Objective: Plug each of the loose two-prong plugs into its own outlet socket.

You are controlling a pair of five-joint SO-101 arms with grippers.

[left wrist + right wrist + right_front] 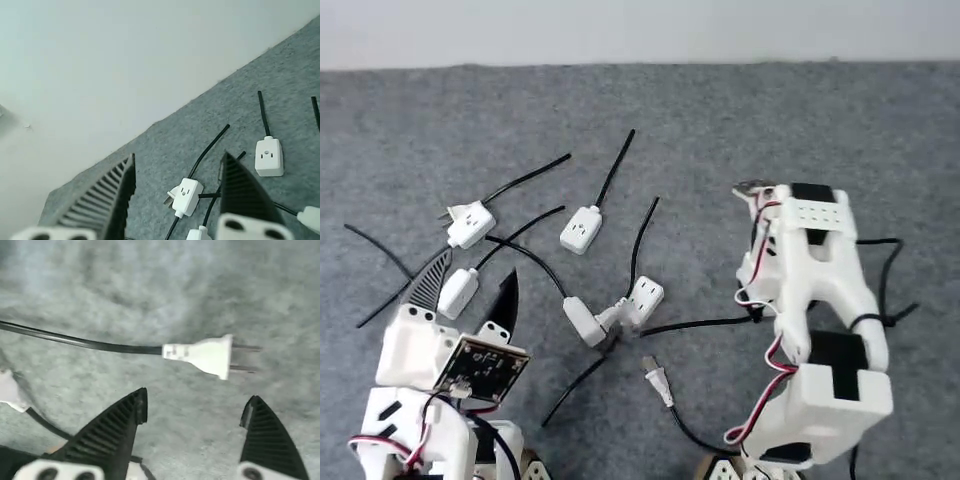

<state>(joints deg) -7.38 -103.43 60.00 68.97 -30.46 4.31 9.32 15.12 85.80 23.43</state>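
- High view: an empty socket [581, 229] serves as landmark. Nearer the arms from it, a white plug [584, 321] is seen butted against a second socket [646, 295], and the pair is judged joined.
- Farther that way, a loose plug [656, 380] is left lying on the carpet [720, 120].
- The right gripper [197, 396] is held wide open well to the right of that plug, with nothing grasped.
- The left gripper [178, 156], left of the landmark, is part open and empty.
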